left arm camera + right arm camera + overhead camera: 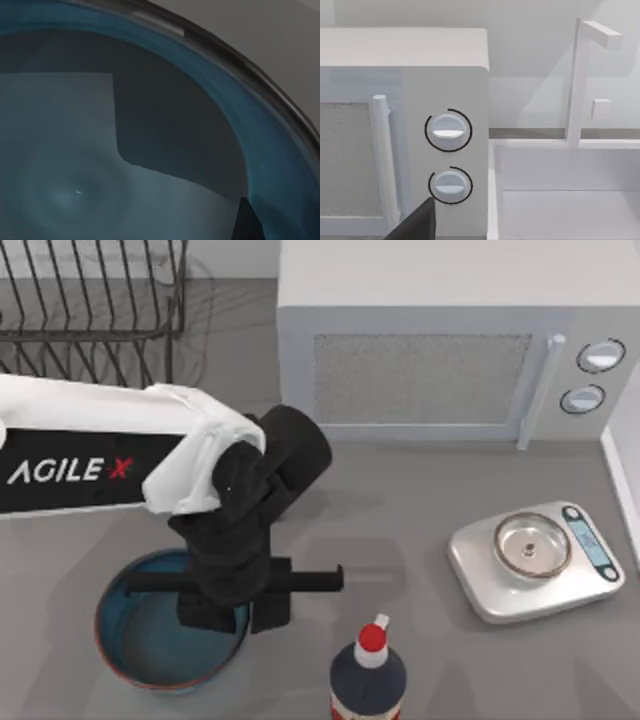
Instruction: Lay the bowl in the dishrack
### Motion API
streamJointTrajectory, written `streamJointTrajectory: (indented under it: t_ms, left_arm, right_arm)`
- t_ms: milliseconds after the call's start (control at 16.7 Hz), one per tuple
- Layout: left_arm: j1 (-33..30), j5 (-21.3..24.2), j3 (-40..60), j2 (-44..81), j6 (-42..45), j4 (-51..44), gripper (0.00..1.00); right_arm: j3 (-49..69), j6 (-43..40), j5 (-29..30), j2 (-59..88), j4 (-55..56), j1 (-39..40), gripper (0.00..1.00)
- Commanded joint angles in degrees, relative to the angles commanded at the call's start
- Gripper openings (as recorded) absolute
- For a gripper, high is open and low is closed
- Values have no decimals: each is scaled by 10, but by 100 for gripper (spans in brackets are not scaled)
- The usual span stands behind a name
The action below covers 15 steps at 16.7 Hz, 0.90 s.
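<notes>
The bowl (150,640), blue inside with a reddish-brown rim, sits on the table at the front left. My left gripper (245,620) points down at the bowl's right rim, with the white arm reaching in from the left. Its wrist view looks close into the bowl's blue inside (75,150), with the rim curving past and a dark gripper part at the frame's edge. The dishrack (90,330), dark wire with slanted prongs, stands at the back left, apart from the bowl. A dark part of my right gripper (415,225) shows in front of the microwave's knobs.
A white microwave (430,370) fills the back centre and right. A kitchen scale (535,560) with a small steel pan lies at the right. A dark bottle (368,672) with a red cap stands at the front, right of the bowl. A white sink (560,190) adjoins the microwave.
</notes>
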Motion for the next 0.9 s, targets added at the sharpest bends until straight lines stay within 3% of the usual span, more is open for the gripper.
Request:
streamJointTrajectory:
  t_ms: [420, 900]
  left_arm:
    - [-2, 0, 40, -2, -3, -41, 0]
    - [-6, 0, 300, -29, -9, -353, 0]
  right_arm:
    - [0, 0, 0, 0, 0, 0, 100]
    - [0, 0, 0, 0, 0, 0, 100]
